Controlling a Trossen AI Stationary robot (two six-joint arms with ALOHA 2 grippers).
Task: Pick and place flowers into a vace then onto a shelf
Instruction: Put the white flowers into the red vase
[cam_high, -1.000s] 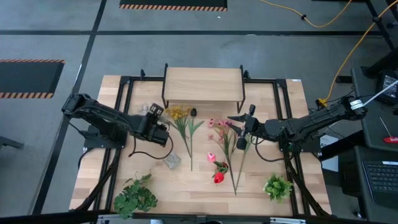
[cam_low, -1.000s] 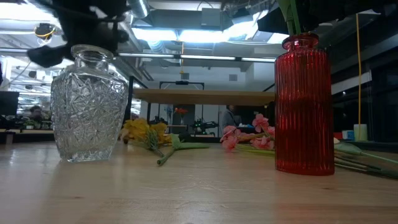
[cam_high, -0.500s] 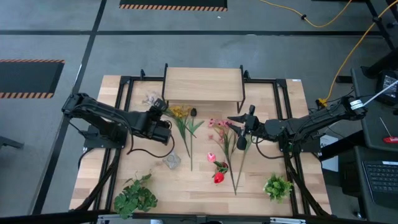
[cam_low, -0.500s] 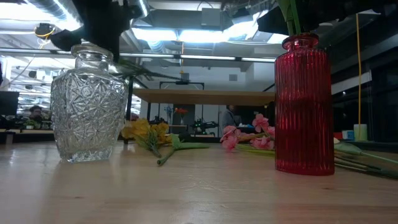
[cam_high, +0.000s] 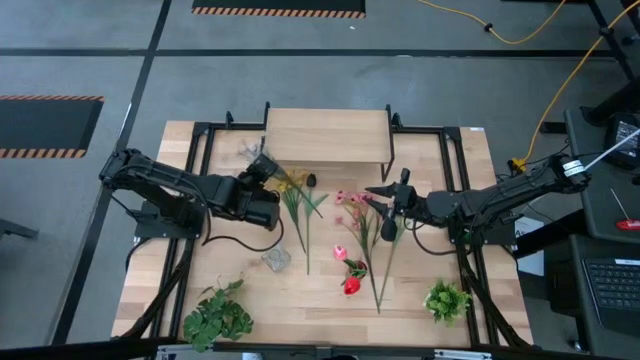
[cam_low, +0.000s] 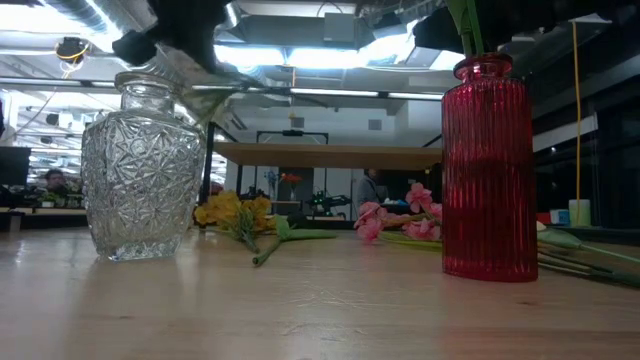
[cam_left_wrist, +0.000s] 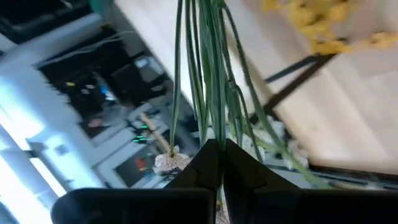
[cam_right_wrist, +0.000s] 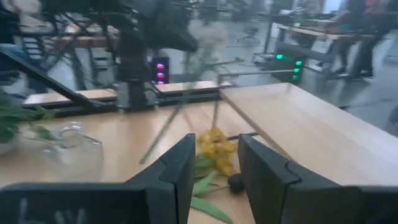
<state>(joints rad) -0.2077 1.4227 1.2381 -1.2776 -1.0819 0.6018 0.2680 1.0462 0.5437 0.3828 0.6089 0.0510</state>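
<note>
My left gripper (cam_high: 262, 172) hovers near the shelf's left front leg, shut on a bunch of thin green-stemmed flowers with pale blossoms (cam_high: 250, 152). The light-wood shelf (cam_high: 325, 137) stands at the table's far middle. A clear cut-glass vase (cam_high: 277, 258) stands upright near the table's middle. A red ribbed vase (cam_low: 487, 170) has green stems in it. Yellow (cam_high: 288, 182), dark and pink (cam_high: 352, 200) flowers lie flat before the shelf. My right gripper (cam_high: 385, 200) waits open over the pink flowers. My left gripper pinches a bundle of several thin green stems (cam_left_wrist: 210, 118) between its two shut fingers (cam_left_wrist: 205, 163). The stems run on past the fingertips, along the fingers. The bunch is lifted clear of the table, its pale blossoms pointing toward the far edge.
Two bushy green plants stand near the front edge, one left (cam_high: 218, 315), one right (cam_high: 446, 298). Black frame rails (cam_high: 195, 160) run along both sides of the table. Bare wood lies between the clear vase and the left plant.
My left gripper has moved a little toward the table's right and far edge and turned, staying shut. The held flowers have swung with it, their blossoms moving toward the shelf's left corner. In the low view the stems have come across above the clear vase.
</note>
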